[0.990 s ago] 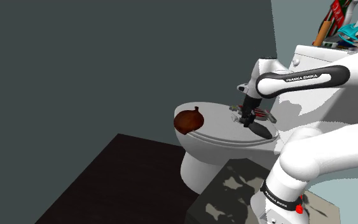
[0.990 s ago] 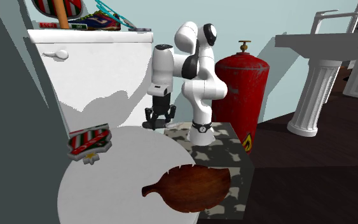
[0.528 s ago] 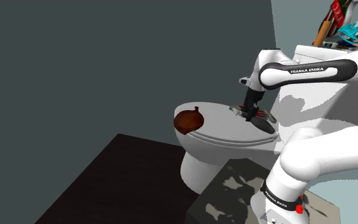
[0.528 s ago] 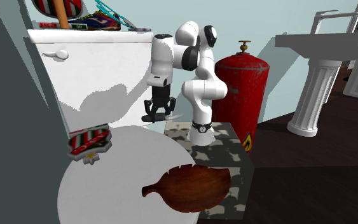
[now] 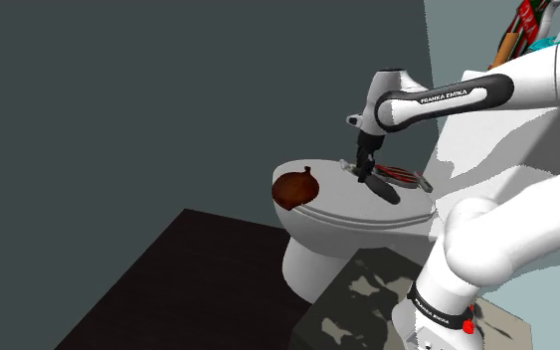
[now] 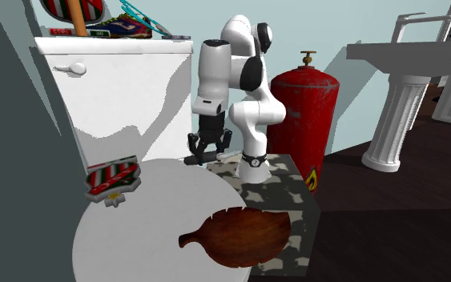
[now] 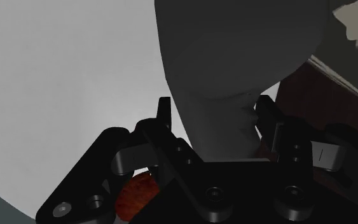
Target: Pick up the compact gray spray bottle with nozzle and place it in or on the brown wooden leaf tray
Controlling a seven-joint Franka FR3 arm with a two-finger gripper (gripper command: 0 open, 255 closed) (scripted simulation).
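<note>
Grey spray bottle (image 7: 234,83) sat pinched between the fingers of the black claw (image 7: 217,113), low over the white toilet lid (image 5: 339,205). The grip presumably served for carrying it to the brown leaf tray (image 5: 293,188) (lying apart, at the lid's front edge).

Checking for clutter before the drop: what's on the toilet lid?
A brown leaf tray and a striped shield-shaped thing lie on the toilet lid; whatever is under it is covered.

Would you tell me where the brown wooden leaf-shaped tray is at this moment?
The brown wooden leaf-shaped tray lies on the white toilet lid, at its front rim toward the second exterior view's lower right, beside the mottled stand.
</note>
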